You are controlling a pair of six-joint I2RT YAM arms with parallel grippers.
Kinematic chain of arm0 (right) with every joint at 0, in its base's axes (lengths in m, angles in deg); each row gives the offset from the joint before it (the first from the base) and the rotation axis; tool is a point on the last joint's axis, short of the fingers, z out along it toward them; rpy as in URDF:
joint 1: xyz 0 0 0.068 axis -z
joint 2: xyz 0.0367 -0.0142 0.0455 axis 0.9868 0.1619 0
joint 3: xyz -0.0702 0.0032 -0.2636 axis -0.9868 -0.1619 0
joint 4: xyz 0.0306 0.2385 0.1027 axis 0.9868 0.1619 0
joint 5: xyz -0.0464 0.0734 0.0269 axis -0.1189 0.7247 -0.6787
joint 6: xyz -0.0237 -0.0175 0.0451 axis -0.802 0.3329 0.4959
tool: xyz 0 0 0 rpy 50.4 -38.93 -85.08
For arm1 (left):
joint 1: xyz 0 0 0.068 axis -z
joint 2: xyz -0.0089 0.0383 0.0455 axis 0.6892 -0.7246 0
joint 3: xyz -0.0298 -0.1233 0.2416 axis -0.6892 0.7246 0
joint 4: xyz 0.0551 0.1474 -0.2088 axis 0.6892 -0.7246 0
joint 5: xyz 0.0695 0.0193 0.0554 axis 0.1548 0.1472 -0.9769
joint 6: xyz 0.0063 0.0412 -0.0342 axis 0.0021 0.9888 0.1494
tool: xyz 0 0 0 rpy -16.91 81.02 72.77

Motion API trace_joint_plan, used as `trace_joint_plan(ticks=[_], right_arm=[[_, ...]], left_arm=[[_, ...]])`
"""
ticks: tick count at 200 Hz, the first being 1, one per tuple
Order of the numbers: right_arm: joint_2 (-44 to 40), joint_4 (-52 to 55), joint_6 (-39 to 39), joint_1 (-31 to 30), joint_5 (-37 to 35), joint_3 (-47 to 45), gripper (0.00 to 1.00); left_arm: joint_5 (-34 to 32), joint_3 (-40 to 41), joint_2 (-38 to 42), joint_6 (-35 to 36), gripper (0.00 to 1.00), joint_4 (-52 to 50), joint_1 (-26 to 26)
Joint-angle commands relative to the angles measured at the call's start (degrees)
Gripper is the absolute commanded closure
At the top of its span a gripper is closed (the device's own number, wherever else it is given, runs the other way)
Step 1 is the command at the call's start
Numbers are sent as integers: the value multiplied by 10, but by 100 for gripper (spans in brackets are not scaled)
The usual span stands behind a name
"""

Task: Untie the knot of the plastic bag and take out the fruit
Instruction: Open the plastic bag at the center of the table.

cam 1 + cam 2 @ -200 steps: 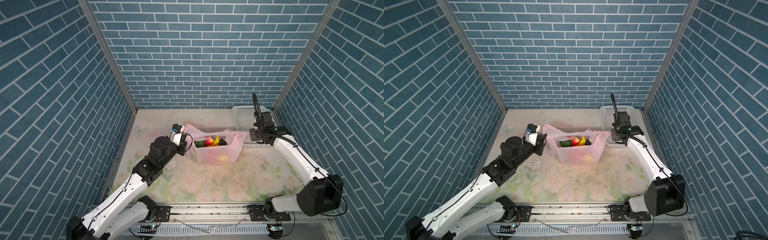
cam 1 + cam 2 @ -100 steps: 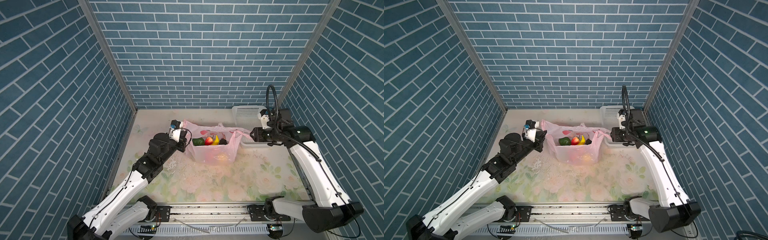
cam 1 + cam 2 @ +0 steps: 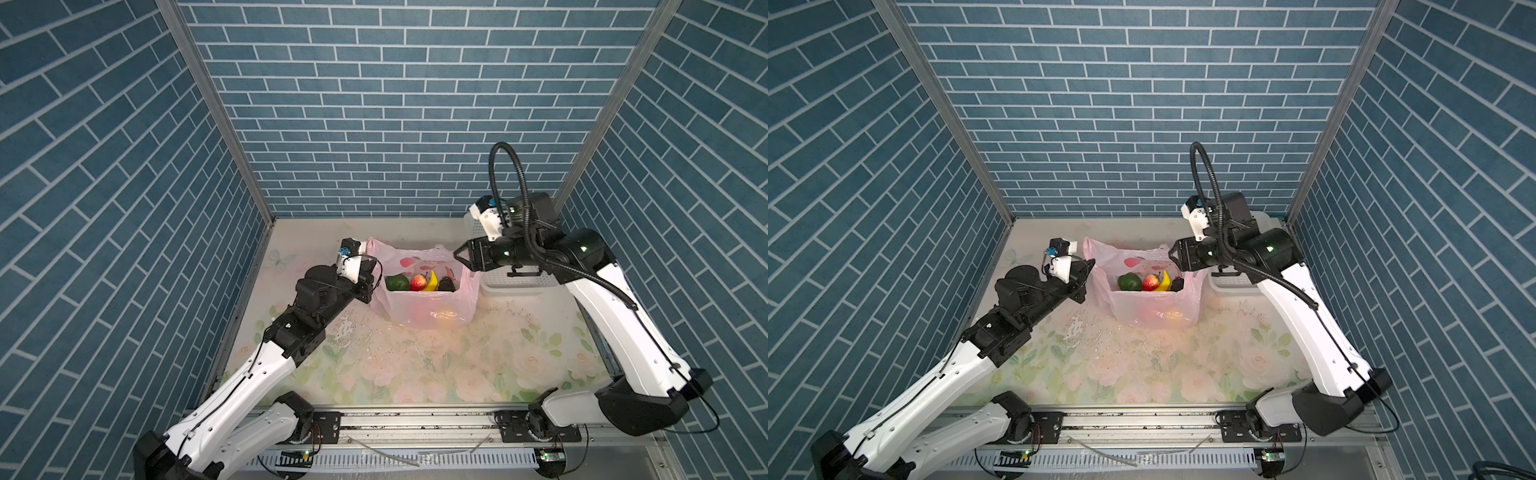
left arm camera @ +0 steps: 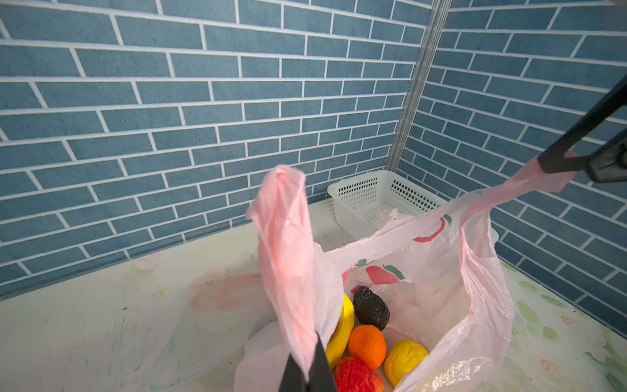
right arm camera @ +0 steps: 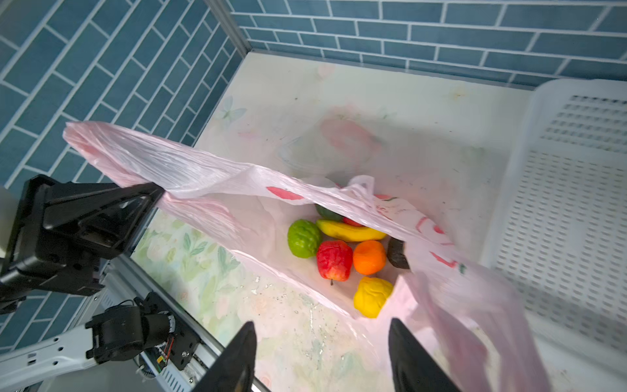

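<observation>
The pink plastic bag [image 3: 428,307] [image 3: 1150,307] stands on the table with its mouth wide open. No knot is in view; its two handle loops are apart. The fruit [image 3: 417,282] [image 5: 369,257] lies inside: banana, orange, red, green and yellow ones, dark avocado [image 4: 371,307]. My left gripper [image 3: 371,286] [image 4: 310,359] is shut on the bag's left handle [image 4: 285,237]. My right gripper [image 3: 459,255] [image 5: 322,322] hovers open above the bag's right side. The right handle [image 4: 529,176] still drapes against one of its fingers.
A white perforated basket [image 3: 519,286] [image 4: 373,200] stands at the back right, partly under my right arm. Blue brick walls close in the back and both sides. The floral tabletop [image 3: 415,365] stretches in front of the bag.
My right gripper has opened, letting go its pinch on the right handle, and the arm has risen. The left gripper keeps its hold; the bag mouth stays spread.
</observation>
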Motion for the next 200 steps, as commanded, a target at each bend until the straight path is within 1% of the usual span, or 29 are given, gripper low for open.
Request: trace_joint_plan(ticks=[1, 22, 51, 78, 94, 106, 120, 142, 169, 183, 200], right_arm=[[42, -28, 33, -35, -2, 37, 39], [78, -55, 41, -58, -26, 10, 39], [92, -132, 36, -74, -64, -67, 41], [87, -199, 16, -74, -164, -151, 42], [81, -209, 4, -73, -212, -192, 42], [70, -205, 3, -73, -235, -221, 41], [45, -192, 11, -73, -249, -259, 40], [-16, -164, 32, -73, -275, -324, 38], [-77, -124, 58, -73, -301, -397, 34], [-91, -123, 74, -73, -292, -429, 34], [-98, -139, 93, -75, -264, -449, 33]], left_arm=[[10, -17, 10, -7, 100, 16, 0], [13, -13, 13, -9, 100, 25, 1], [16, -7, 19, -12, 100, 36, 1], [13, 1, 24, -16, 100, 39, 2], [11, 11, 27, -19, 100, 39, 2], [7, 20, 31, -23, 100, 40, 3], [4, 30, 38, -28, 100, 39, 2], [0, 44, 54, -33, 100, 33, 3], [1, 53, 70, -41, 100, 7, 3], [5, 57, 78, -48, 100, -13, 3], [12, 63, 89, -54, 100, -34, 5]])
